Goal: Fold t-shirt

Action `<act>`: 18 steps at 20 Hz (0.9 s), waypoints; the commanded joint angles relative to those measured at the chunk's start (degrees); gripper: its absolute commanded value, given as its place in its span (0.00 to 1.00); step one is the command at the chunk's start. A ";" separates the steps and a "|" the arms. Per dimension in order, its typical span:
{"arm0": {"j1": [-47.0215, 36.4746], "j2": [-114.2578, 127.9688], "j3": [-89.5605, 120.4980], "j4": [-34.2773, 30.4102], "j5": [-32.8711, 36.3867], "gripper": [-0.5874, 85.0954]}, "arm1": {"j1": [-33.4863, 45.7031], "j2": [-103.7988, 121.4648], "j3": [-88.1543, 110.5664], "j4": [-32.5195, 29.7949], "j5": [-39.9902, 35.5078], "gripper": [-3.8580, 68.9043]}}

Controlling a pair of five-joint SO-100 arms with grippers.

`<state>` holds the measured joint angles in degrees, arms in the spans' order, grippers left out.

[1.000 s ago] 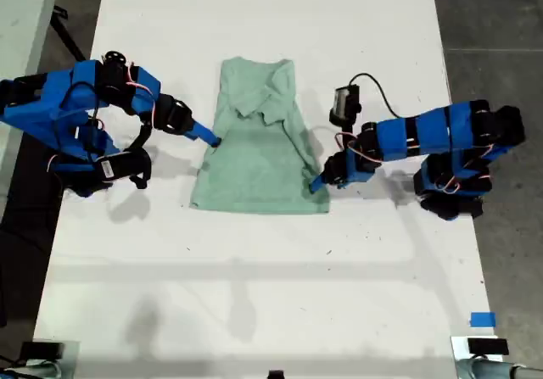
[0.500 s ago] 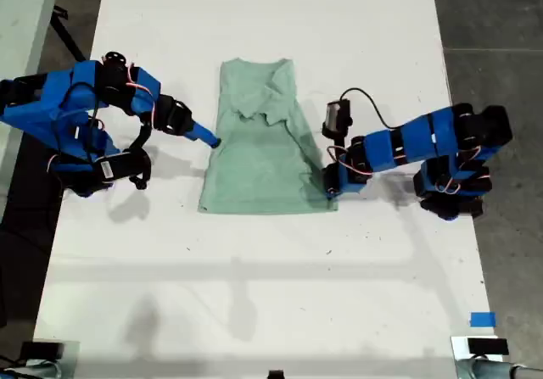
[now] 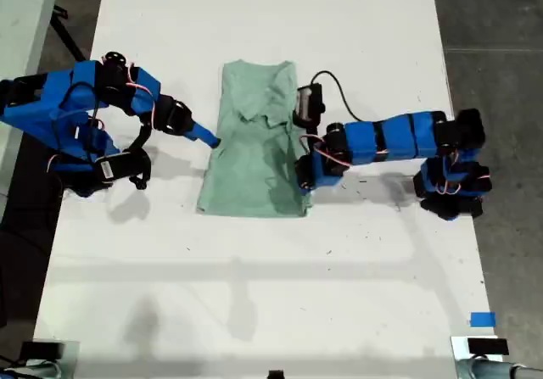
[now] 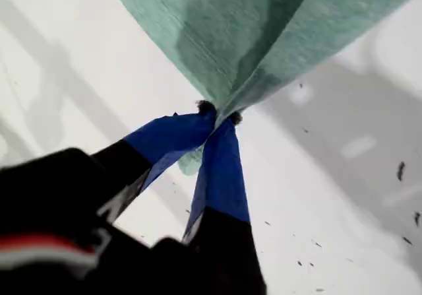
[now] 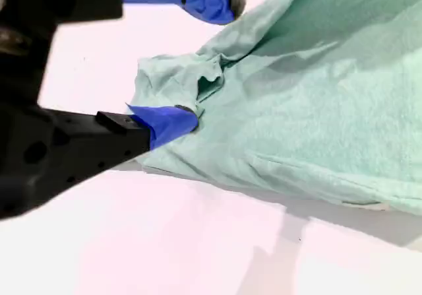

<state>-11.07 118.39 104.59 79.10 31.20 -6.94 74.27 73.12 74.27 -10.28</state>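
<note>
Starting at the exterior view's left, we see one of our blue arms reaching in from that side, and our second gripper (image 3: 206, 136) sits at the t-shirt's (image 3: 254, 154) edge nearest it; in the second wrist view the jaws of this gripper (image 5: 198, 57) stand apart, one blue fingertip (image 5: 170, 120) resting on a bunched bit of the t-shirt (image 5: 316, 110) and the other raised clear of the cloth. The pale green shirt itself lies in the middle of the white table (image 3: 254, 294), between the two arms, with a sleeve already turned in over the body and wrinkles near the collar end. Moving on toward the exterior view's right, our other arm stretches across from that side, its first gripper (image 3: 305, 180) over the shirt's lower corner on that side. In the first wrist view the jaws of this gripper (image 4: 216, 113) are pressed together on a pinch of the t-shirt (image 4: 264, 24), and the cloth rises taut from the tips, lifted off the table (image 4: 343, 196).
</note>
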 commanded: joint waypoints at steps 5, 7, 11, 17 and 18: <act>-0.09 2.46 -0.44 1.05 0.09 0.33 | -3.16 -13.18 -21.62 -0.88 0.79 0.51; -0.18 2.55 -0.44 1.14 0.09 0.33 | -2.90 -9.76 -24.70 2.55 -0.97 0.52; 0.53 2.37 0.00 1.67 -0.70 0.32 | 0.09 0.26 -23.64 9.84 -3.08 0.46; 13.71 2.02 10.02 -4.31 -17.23 0.33 | 4.66 5.27 -16.00 14.94 -5.27 0.43; 16.35 2.02 13.10 -7.03 -20.48 0.34 | 5.01 5.27 -15.73 14.94 -5.98 0.43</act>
<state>0.35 119.18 114.79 76.20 16.26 -2.64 74.71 57.66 88.86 -14.94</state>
